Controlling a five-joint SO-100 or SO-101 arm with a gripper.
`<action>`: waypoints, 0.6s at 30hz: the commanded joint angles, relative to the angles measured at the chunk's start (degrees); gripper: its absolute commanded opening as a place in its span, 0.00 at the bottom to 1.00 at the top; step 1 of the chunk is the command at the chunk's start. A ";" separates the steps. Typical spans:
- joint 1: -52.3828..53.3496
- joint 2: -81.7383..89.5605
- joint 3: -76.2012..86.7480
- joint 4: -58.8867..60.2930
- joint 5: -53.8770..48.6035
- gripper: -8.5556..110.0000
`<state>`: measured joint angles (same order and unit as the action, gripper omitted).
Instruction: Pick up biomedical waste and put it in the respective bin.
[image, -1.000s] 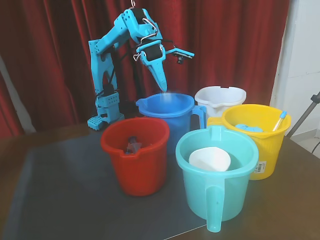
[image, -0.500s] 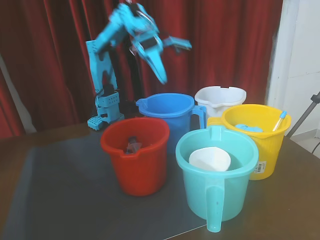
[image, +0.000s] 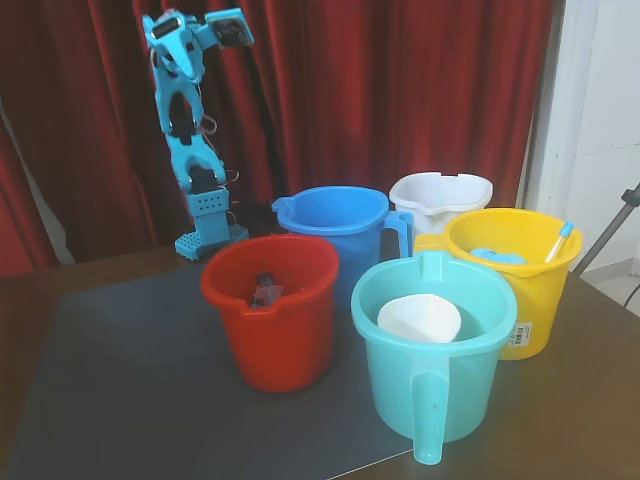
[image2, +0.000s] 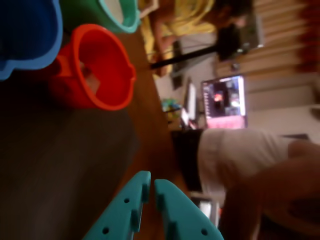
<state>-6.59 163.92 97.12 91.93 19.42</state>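
The red bin (image: 270, 320) stands front left of the bucket group on the dark mat. Inside it lies a small pale item with a dark end (image: 265, 291), apparently the biomedical waste, too small to be sure. The blue arm (image: 190, 130) is folded upright at the back left, far above and behind the buckets. In the wrist view my gripper (image2: 151, 181) enters from the bottom, its teal fingers nearly touching with nothing between them. That view shows the red bin (image2: 110, 100) at upper left with a pale speck (image2: 90, 76) inside.
A blue bucket (image: 335, 228), a white bucket (image: 440, 195), a yellow bucket (image: 515, 285) with a blue-tipped stick (image: 558, 240), and a teal handled bucket (image: 440, 385) holding a white cup (image: 420, 318) crowd the right. A person (image2: 240, 155) sits beyond the table.
The arm has risen from over the blue bucket and swung back and left into an upright fold. The buckets have not moved.
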 joint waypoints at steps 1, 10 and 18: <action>2.02 7.38 8.17 3.60 0.09 0.07; 4.48 16.26 32.08 -4.83 0.18 0.07; 4.48 15.82 55.37 -14.15 0.18 0.07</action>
<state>-1.76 180.79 148.27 81.39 19.42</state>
